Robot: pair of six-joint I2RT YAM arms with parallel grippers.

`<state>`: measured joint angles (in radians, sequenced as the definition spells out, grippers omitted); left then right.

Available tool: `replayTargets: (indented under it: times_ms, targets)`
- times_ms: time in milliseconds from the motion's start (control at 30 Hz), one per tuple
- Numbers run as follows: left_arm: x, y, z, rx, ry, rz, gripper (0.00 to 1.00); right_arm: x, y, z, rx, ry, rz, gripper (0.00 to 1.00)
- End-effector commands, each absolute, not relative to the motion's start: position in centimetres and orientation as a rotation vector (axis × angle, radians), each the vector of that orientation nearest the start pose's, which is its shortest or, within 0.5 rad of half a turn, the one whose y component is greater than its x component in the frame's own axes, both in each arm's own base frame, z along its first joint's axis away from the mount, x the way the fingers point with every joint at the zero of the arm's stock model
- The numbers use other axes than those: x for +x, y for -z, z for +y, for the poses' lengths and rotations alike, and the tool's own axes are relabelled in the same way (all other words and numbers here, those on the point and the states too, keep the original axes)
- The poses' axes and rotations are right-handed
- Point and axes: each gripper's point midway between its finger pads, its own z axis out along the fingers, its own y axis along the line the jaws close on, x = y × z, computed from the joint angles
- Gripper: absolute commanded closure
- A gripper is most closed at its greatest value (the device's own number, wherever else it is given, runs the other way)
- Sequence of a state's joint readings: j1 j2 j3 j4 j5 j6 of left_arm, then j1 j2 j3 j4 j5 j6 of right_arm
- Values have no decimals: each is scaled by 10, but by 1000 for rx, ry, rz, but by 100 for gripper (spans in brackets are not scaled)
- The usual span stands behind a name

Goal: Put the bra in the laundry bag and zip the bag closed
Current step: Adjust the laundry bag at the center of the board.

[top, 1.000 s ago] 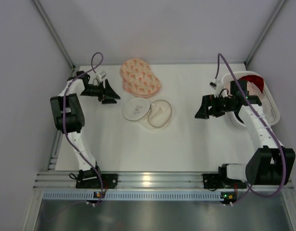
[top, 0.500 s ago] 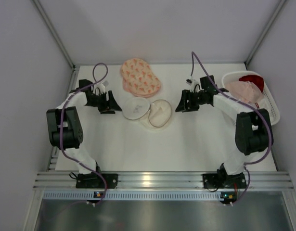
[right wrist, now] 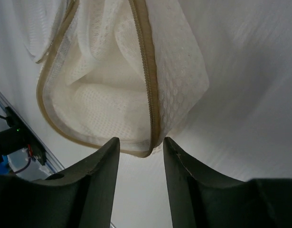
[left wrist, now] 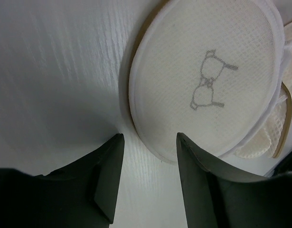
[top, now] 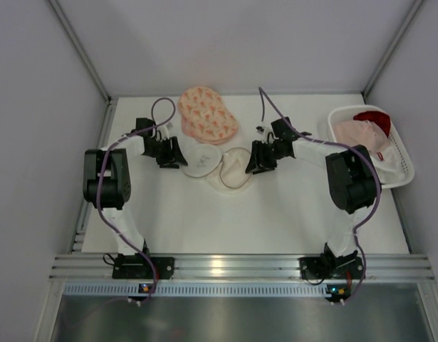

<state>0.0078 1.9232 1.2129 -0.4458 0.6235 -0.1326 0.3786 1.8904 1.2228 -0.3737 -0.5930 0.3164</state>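
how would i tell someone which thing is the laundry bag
On the white table, look at the middle, nearer than the pink patterned bra. The laundry bag is the round white mesh pouch lying open, tan zipper around its rim; its flat lid bears a bra drawing, unlike the basket at the right.

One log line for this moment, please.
left gripper: open, at bag lid edge | right gripper: open, straddling zipper rim | bra: on table, outside bag

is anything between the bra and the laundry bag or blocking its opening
Nothing visible does. The bra lies just behind the laundry bag, whose lid is flipped open to the left. The left gripper and right gripper sit at the bag's outer edges, not across the opening.
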Motion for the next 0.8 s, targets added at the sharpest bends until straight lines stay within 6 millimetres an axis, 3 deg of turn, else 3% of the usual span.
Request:
replayTargets:
  times_ms: [0, 200, 367, 400, 600, 633, 767]
  targets:
    - [409, -36, -109, 45, 799, 2584, 46, 349, -59, 262, -299, -1017, 2624, 58]
    - [411, -22, -120, 80, 790, 2603, 63, 347, -65, 260, -351, -995, 2623, 82]
    - [413, -27, -123, 78, 801, 2594, 100, 350, -88, 250, -438, -944, 2580, 90]
    - [412, -31, -124, 84, 810, 2585, 100, 345, -89, 245, -451, -933, 2606, 92]
    - [401, -117, -130, 177, 829, 2390, 100, 344, -124, 218, -665, -766, 2575, 100]
    - [393, -139, -130, 195, 826, 2338, 100, 337, -124, 209, -673, -741, 2617, 100]
    - [372, -190, -133, 234, 835, 2223, 100, 333, -146, 193, -792, -670, 2605, 100]
